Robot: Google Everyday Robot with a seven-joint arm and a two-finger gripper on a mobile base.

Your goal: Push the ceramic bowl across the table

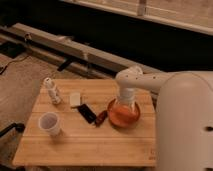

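The orange-red ceramic bowl [123, 116] sits on the right half of the light wooden table [90, 142]. My white arm reaches in from the right and points straight down over the bowl. My gripper [125, 102] is at the bowl's far inner side, at or just above its rim, mostly hidden by the wrist.
A white paper cup [50, 123] stands at the front left. A small white bottle [51, 90] stands at the back left, with a pale block [75, 99] beside it. A black flat item [86, 113] and a red item [101, 117] lie just left of the bowl. The table's right edge is close to the bowl.
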